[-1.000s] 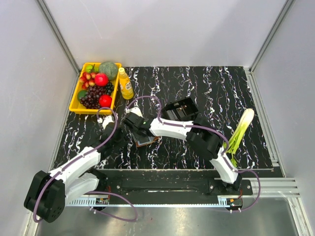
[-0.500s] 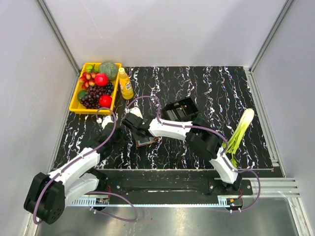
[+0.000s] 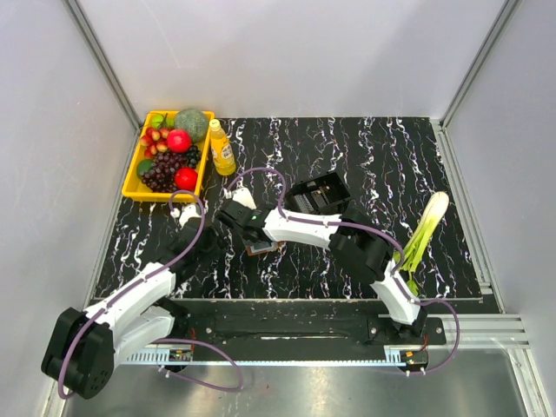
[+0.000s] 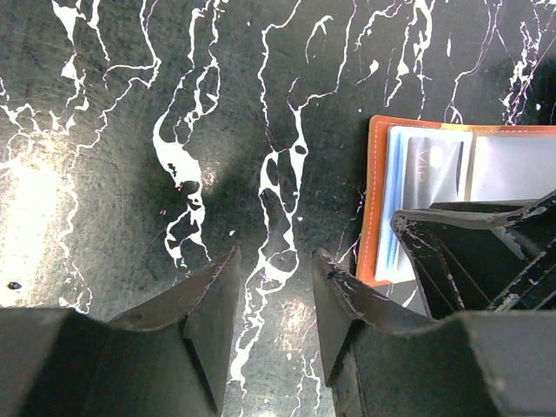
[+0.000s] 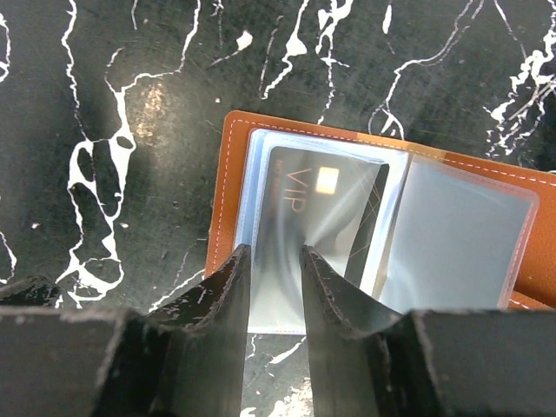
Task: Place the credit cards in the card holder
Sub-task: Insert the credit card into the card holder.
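Now, eyes on the card holder (image 5: 460, 230), lying open and flat on the black marbled table (image 3: 365, 156). Its orange-brown leather rim frames 2 clear sleeves, and the dark VIP card (image 5: 321, 208) sits in the sleeve nearer the stitched outer edge, well in, though I can't say it is fully seated. The danger, as I read it, is that floppy plastic. If the right gripper (image 5: 274, 254) presses or drags on the near edge of the sleeve, the whole holder could skate across the smooth surface, or the sleeve could buckle and push the card back out. Nothing pins the leather down, so any sideways shove would likely turn into a slide. A second worry is the jaws catching sleeve and card together, which would lift the lot instead of seating the card. As for position, the right gripper hangs directly over the card's end of the holder, its 2 fingertips (image 5: 236, 269) straddling the near edge of that sleeve, jaws parted by only a slim gap with nothing that I can see clamped between them. The left gripper (image 4: 276, 261) hovers over the table just beside the holder's stitched edge, jaws moderately spread and empty, close to the leather but not touching it. Further out, the black box (image 3: 318, 193) sits beyond the holder, apart from the action
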`<state>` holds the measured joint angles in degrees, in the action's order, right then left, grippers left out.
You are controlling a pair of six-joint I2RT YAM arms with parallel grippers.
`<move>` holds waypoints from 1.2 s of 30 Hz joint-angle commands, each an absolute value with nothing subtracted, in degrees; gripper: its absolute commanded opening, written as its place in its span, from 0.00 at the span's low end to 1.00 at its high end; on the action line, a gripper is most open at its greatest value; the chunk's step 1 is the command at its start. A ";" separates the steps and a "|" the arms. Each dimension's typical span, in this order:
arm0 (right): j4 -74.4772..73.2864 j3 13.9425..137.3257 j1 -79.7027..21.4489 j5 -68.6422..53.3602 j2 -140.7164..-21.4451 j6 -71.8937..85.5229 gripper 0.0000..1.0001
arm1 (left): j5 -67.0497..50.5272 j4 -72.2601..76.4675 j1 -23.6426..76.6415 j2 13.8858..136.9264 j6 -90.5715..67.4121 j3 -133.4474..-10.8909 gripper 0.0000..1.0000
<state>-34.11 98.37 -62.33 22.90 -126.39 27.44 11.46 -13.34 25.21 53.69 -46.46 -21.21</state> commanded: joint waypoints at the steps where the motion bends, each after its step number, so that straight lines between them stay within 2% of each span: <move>1: -35.68 97.65 -62.40 27.42 -120.77 27.77 0.35 | 10.20 -10.46 24.96 53.00 -45.09 -21.18 0.43; 12: -36.04 94.31 -60.91 28.92 -117.33 27.86 0.38 | 8.79 -8.97 24.96 54.93 -43.51 -22.06 0.43; 15: -34.99 94.22 -60.82 26.91 -116.81 27.51 0.46 | 8.44 -8.53 24.96 55.72 -43.42 -22.24 0.43; 18: -34.54 95.97 -60.91 24.44 -119.08 26.19 0.48 | 8.17 -7.56 24.96 56.95 -43.33 -22.76 0.44; 24: -35.51 97.91 -61.17 23.20 -123.48 26.45 0.49 | 5.19 -5.37 25.05 60.90 -42.80 -24.70 0.45; 30: -35.59 98.09 -61.08 23.38 -125.94 28.12 0.50 | -1.39 -0.18 25.05 64.15 -43.50 -24.52 0.50; 36: -35.60 96.59 -61.00 22.94 -125.95 29.62 0.50 | -0.18 6.23 25.58 67.49 -44.91 -22.50 0.51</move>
